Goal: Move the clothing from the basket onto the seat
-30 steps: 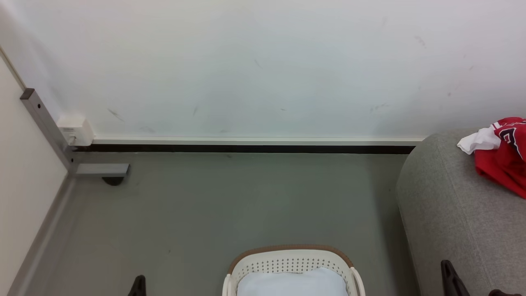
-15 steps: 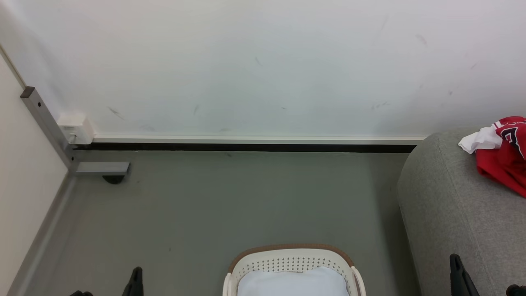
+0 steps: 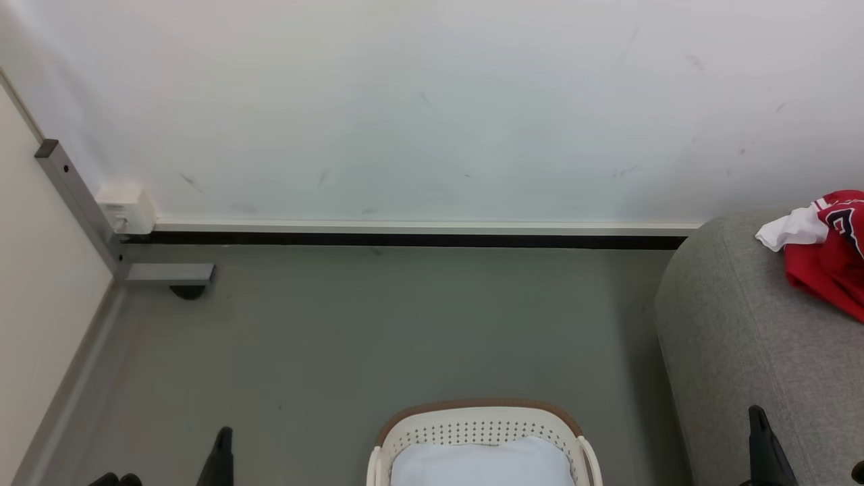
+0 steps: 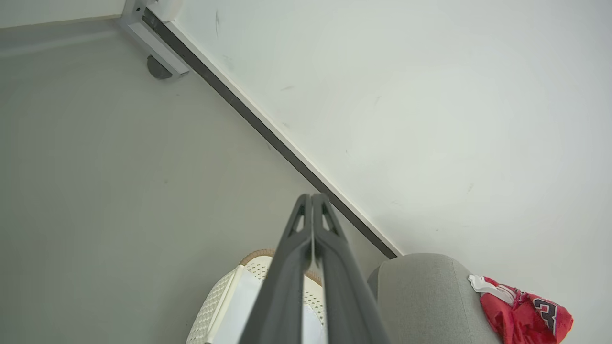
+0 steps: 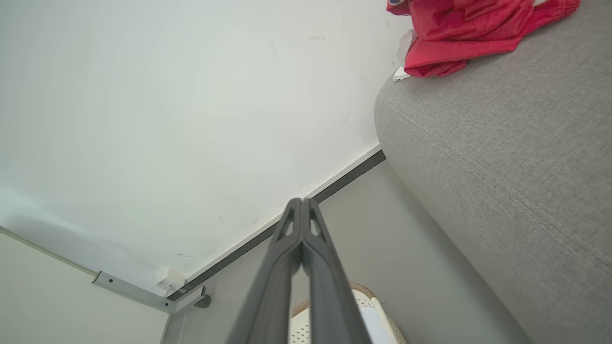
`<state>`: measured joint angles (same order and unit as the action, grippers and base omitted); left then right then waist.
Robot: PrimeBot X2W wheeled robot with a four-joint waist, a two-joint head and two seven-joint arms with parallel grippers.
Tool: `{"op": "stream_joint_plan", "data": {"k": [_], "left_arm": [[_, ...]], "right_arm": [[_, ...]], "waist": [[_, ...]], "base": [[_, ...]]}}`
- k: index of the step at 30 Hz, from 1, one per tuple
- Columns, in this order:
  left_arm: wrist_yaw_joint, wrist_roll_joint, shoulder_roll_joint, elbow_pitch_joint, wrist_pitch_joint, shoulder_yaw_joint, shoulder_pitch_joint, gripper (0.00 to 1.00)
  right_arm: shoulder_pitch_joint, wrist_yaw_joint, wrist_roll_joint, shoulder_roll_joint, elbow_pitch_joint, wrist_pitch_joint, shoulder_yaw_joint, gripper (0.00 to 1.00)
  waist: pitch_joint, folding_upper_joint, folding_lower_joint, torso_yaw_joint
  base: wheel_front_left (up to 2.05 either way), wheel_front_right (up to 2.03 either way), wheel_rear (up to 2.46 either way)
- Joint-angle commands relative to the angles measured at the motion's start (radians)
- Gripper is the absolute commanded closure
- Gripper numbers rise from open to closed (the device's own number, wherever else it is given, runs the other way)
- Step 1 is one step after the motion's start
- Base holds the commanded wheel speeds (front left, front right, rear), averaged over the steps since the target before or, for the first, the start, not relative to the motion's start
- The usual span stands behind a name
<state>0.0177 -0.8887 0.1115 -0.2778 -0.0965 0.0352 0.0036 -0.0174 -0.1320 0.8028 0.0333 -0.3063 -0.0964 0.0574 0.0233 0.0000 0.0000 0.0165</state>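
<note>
The two long fingers of the left gripper lie flat against each other, tip to tip, with nothing between them. The right gripper is the same: its jaws are pressed together and empty. Both point up toward the wall, one on each side of the basket, and they do not touch it. I judge they are held so because there is nothing more for them to take. Closed and lifted away is a resting pose, not a reaching one.

The clothing lies on the seat as a crumpled red heap with a dark numeral showing. A small white garment touches its edge. The heap sits on top of the seat's rounded end, well apart from the basket. The basket stands on the grey floor, near that same end. Inside it I see a pale flat liner cloth and no red, so the task looks finished, or almost.

Some things I cannot check. In the head view the lower edge cuts the basket, and in both wrist views the fingers cross in front of it. Its near half is therefore hidden, and a piece could lie there. The right edge cuts the red heap, so I cannot tell how many pieces it has. The numeral is too folded to read in full.
</note>
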Motion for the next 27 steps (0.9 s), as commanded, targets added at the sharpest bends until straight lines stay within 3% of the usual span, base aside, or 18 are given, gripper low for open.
{"op": "stream_joint_plan", "data": {"k": [1, 27], "left_arm": [[0.009, -0.037, 0.003, 0.016, 0.009, -0.014, -0.025, 1.0], [0.05, -0.308, -0.022, 0.023, 0.089, -0.068, -0.063, 1.0]], "right_arm": [[-0.023, 0.001, 0.041, 0.01, 0.018, 0.009, 0.006, 1.0], [-0.053, 0.001, 0.342, 0.015, 0.038, 0.088, 0.027, 1.0]], "waist": [[-0.001, 0.0, 0.0, 0.0], [-0.008, 0.0, 0.0, -0.005]], "base": [[0.0, 0.0, 0.0], [0.0, 0.0, 0.0]]}}
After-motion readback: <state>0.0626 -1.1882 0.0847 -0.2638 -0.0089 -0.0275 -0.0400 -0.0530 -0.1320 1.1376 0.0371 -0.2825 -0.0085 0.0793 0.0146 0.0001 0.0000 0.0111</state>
